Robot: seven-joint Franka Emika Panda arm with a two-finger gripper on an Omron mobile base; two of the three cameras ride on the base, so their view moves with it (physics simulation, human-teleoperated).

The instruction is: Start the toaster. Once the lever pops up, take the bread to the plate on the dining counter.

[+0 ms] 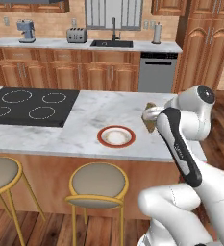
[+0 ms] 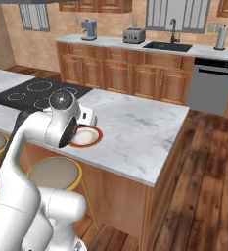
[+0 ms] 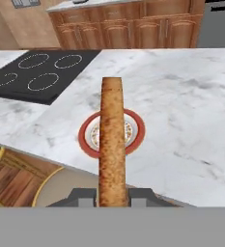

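My gripper [image 3: 112, 195] is shut on the bread [image 3: 112, 140], a light-brown slice seen edge-on that stands up between the fingers. The slice is held up short of the plate [image 3: 86, 137], white with a reddish-brown rim, near the front edge of the dining counter [image 3: 181, 106]. From the left base view the bread [image 1: 151, 126] shows as a brown patch at my hand, just right of the plate [image 1: 102, 137]. My arm partly covers the plate [image 2: 99, 135] in the right base view. The toaster [image 1: 77, 34] stands far off on the back worktop, its lever too small to make out.
A black cooktop [image 1: 29, 105] takes up the left of the island. Two round stools [image 1: 96, 182] stand below its front edge. On the back worktop are a coffee machine [image 1: 26, 31], a sink [image 1: 112, 43] and a paper towel roll [image 1: 156, 33].
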